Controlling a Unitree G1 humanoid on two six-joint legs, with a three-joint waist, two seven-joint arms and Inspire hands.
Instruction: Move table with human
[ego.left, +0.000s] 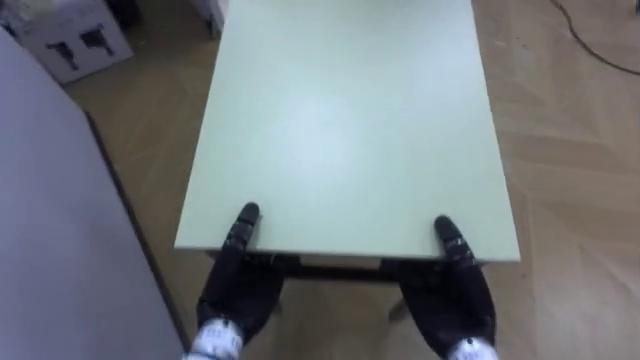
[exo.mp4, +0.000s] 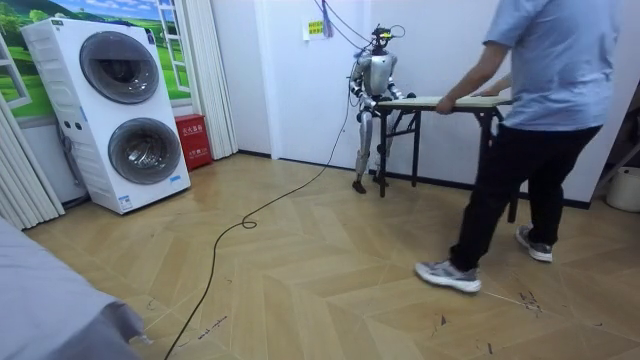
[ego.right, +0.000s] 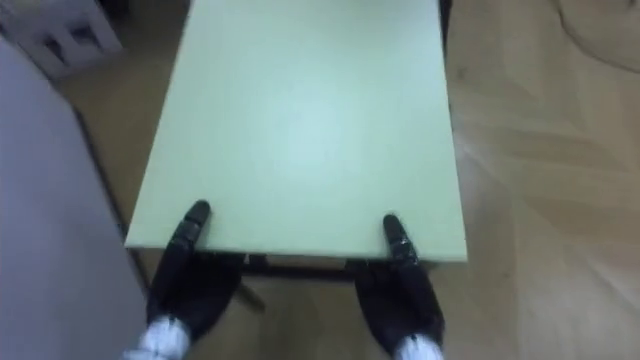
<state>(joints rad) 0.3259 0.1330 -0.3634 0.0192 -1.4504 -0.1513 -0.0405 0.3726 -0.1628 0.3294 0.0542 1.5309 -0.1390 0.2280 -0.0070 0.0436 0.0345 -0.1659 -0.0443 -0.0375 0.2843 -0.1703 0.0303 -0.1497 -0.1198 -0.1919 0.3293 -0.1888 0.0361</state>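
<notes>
A pale green table (ego.left: 350, 120) stretches away from me, with dark legs under it. My left hand (ego.left: 240, 285) grips its near edge at the left, thumb (ego.left: 246, 222) lying on the top. My right hand (ego.left: 450, 295) holds the same edge at the right, thumb (ego.left: 447, 235) on top; the other fingers of both hands are under the board. In the room view I stand by the white wall at the table's (exo.mp4: 450, 101) left end. A person (exo.mp4: 540, 110) in a blue shirt holds the other end, mid-stride.
A grey surface (ego.left: 50, 230) runs close along my left side, and a white box (ego.left: 75, 40) sits on the floor beyond it. Stacked washing machines (exo.mp4: 120, 110), a red box (exo.mp4: 192, 140) and a dark floor cable (exo.mp4: 260, 210) are in the room.
</notes>
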